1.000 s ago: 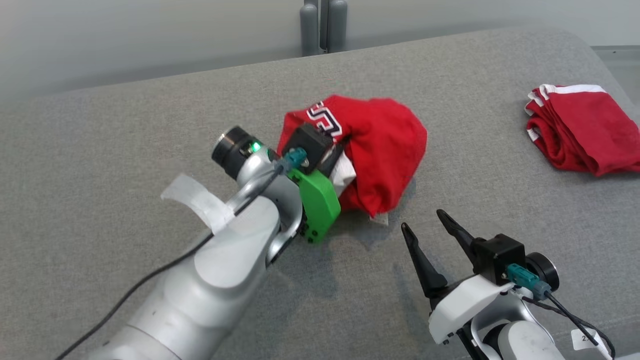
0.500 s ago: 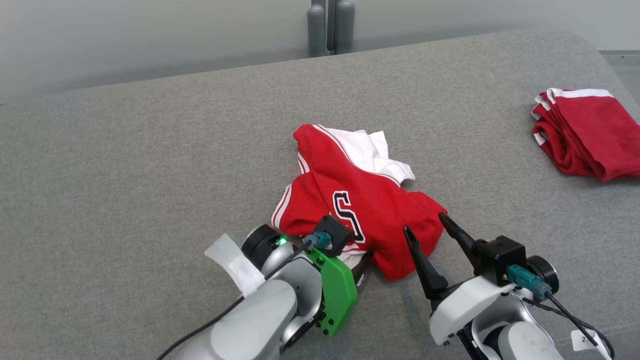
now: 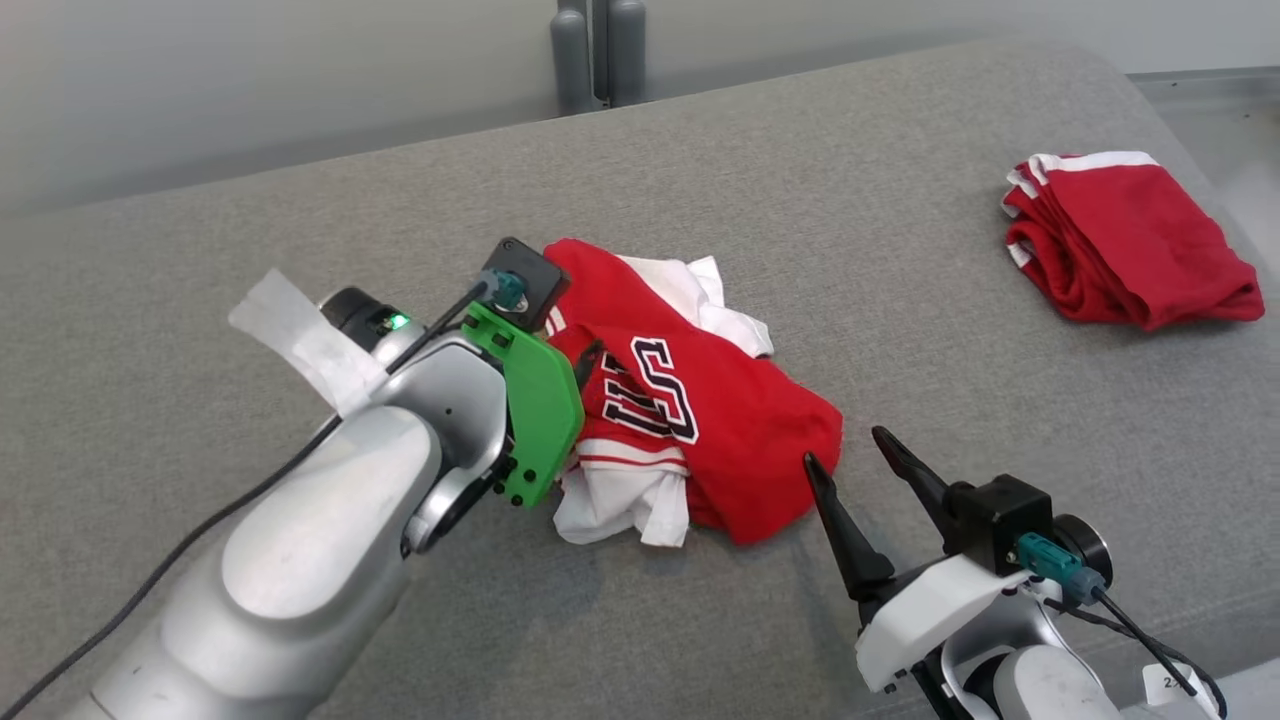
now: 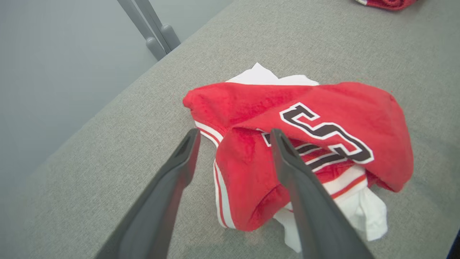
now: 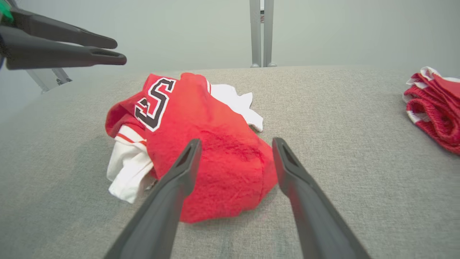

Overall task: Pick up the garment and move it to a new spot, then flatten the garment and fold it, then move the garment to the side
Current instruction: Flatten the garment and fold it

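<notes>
Head view first: the grey surface (image 3: 900, 300) has loads of open room. The whole left side and the near strip are bare, and the far edge runs along under two grey posts (image 3: 595, 50). Its right corner rounds off, and a second red folded pile (image 3: 1120, 250) sits well apart from everything over there. The garment (image 3: 720, 420), red and white with black lettering, lies crumpled about mid-surface. The left arm's green plate (image 3: 535, 400) is right at its left side. The right end effector (image 3: 845, 447) is spread and empty, its tips just beside the garment's near right edge.

Left wrist view: the left end effector (image 4: 234, 133) is spread wide with nothing pinched. The garment is right ahead of it and a bit to the right. One finger crosses over the red cloth in the picture, and the other is over bare surface.

Right wrist view: the garment bunches just ahead of the right fingers, toward the left one. I can't tell if that tip touches it. There's open grey on both sides, and the folded pile is off at the right edge. The left end effector hangs up at top left, clear above the garment.
</notes>
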Controlling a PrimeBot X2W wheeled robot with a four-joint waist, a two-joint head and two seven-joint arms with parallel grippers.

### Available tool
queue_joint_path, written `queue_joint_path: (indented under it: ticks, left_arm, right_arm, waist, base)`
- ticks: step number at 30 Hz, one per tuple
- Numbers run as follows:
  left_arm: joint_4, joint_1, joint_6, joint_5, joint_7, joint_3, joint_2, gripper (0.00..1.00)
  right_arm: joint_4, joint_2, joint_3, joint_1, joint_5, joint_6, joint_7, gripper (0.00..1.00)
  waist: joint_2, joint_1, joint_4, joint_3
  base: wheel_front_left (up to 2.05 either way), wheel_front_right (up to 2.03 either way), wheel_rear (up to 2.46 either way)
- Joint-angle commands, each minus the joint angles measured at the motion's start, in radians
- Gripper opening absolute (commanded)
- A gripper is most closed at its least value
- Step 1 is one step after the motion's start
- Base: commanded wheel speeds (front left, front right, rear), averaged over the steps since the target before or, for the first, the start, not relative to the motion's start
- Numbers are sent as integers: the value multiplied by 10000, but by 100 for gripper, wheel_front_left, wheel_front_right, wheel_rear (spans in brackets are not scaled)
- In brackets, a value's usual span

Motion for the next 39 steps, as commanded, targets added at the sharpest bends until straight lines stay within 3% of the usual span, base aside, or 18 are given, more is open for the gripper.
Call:
queue_joint_path:
  ticks: [1,7,16,26,39]
  left_arm:
    - [-301,-306,138,-19,393,100,230,100]
    - [-656,-920,359,-26,999,377,514,100]
    - [951,-2670,298,105,2771,148,176,100]
    - [2645,-3821,162,462,2795,-70,-254,100]
    - [4602,-4399,-309,863,2780,-678,-127,100]
  right_arm:
    - [4,-8,-59,-66,108,-4,-101,100]
    - [53,-3,47,-161,158,-4,-186,100]
    - [191,-3,375,-472,423,-4,-467,100]
    - [539,2,929,-825,853,-4,-945,100]
    - [913,-1,734,-796,1134,-6,-1483,100]
  waist:
    - [-1,0,-562,261]
    - [-1,0,-1310,759]
    - [-1,0,-2619,1809]
    - [-1,0,-3699,2792]
    - [-1,0,-3780,3348]
  base:
    - [0,0,0]
    - [0,0,0]
    - [0,0,0]
    - [0,0,0]
    - [0,0,0]
